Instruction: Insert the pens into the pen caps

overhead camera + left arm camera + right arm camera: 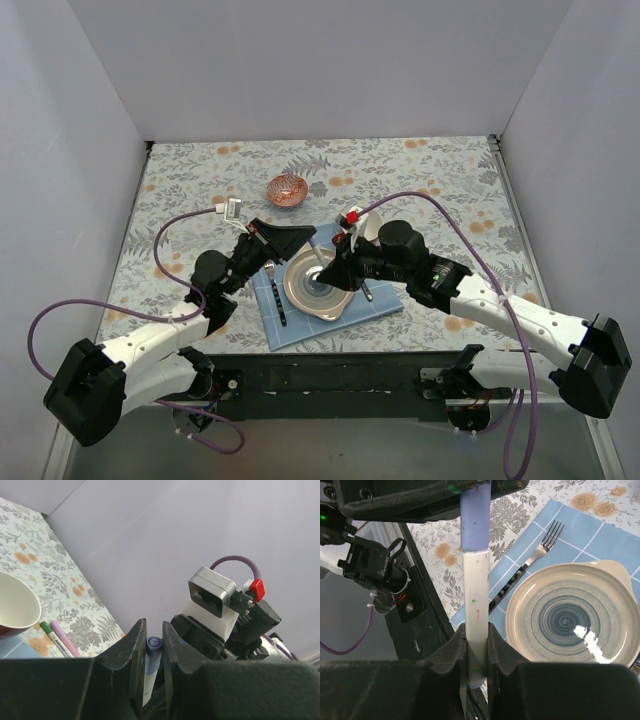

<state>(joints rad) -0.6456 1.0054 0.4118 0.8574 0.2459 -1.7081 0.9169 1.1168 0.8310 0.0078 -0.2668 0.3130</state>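
Centre of the right wrist view: my right hand [477,632] clamps the white pen [476,590]; my left hand [154,627] grips the purple cap [475,520] at its upper end.

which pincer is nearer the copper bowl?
Left. The left pincer, on the purple cap, sits nearside of the copper bowl; the right pincer, holding the white pen, is farther, over the plate.
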